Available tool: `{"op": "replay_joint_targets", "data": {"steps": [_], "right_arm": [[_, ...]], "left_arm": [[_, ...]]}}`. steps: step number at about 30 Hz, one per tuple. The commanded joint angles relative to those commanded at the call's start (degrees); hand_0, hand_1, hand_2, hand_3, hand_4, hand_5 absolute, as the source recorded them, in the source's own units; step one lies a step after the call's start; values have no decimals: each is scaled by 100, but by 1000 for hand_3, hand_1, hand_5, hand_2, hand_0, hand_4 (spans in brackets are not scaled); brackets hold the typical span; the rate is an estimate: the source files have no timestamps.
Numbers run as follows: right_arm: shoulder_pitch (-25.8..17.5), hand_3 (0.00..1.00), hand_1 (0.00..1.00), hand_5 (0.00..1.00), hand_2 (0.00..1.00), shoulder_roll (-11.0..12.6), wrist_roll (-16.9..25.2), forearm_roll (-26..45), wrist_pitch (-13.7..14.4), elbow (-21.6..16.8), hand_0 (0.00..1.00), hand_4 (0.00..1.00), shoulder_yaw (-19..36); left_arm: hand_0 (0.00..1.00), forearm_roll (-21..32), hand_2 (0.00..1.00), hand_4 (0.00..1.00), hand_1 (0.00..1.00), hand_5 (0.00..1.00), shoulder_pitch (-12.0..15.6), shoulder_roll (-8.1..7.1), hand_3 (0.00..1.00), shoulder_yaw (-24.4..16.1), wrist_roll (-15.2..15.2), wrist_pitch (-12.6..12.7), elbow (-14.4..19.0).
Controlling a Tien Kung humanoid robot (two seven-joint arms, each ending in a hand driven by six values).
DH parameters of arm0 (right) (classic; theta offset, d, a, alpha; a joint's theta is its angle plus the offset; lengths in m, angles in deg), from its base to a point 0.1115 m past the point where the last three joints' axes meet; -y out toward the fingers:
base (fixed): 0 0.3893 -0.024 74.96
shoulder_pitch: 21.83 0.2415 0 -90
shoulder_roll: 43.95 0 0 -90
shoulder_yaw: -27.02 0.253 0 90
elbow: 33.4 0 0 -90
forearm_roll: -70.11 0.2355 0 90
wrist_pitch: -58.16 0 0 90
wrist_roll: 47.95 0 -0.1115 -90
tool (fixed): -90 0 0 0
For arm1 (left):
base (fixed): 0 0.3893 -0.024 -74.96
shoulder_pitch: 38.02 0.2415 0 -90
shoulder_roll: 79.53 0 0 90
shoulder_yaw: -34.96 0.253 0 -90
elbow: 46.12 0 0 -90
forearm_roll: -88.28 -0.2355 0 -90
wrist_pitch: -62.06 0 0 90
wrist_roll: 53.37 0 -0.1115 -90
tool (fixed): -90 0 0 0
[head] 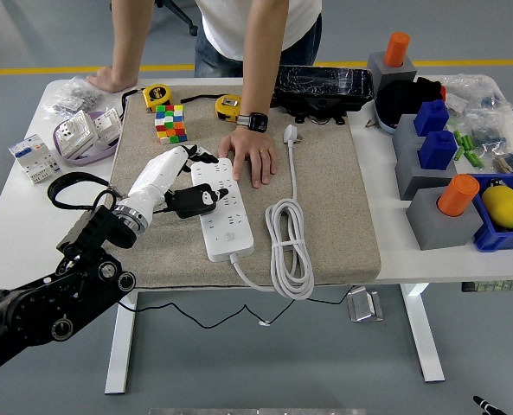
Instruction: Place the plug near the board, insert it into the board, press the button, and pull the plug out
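My left hand open at black plug, fingers spread, at left edge of white board on beige mat; person's hand pressing board's far end

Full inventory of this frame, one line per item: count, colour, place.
power strip: 1, white, mat centre
plug adapter: 1, black, at strip's left edge, beside the left hand
coiled cord: 1, white, right of the strip, its plug at the far end
mat: 1, beige, table middle
Rubik's cube: 1, multicolour, mat far-left
tape measures: 2, yellow-black, mat far edge
breaker boxes: several, white, table left
black case: 1, far centre
grey blocks: 4, two orange-topped, two blue-topped, right side
blue bin: 1, right edge, holding a yellow object
person's hand: 1, resting on the strip's far end
left hand: 1, white-black, open at the adapter
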Motion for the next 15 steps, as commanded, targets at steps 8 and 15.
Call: {"op": "replay_joint_targets", "data": {"steps": [8, 15], "right_arm": [[-5, 554, 641, 493, 640, -1, 0, 2, -2, -3, 600, 956, -2], [3, 554, 641, 495, 640, 1, 2, 6, 1, -3, 600, 956, -14]], "left_arm": [[738, -200, 777, 979, 793, 293, -23, 24, 773, 129, 192, -111, -262], [584, -337, 577, 889, 606, 168, -44, 32, 594, 219, 231, -42, -379]]}}
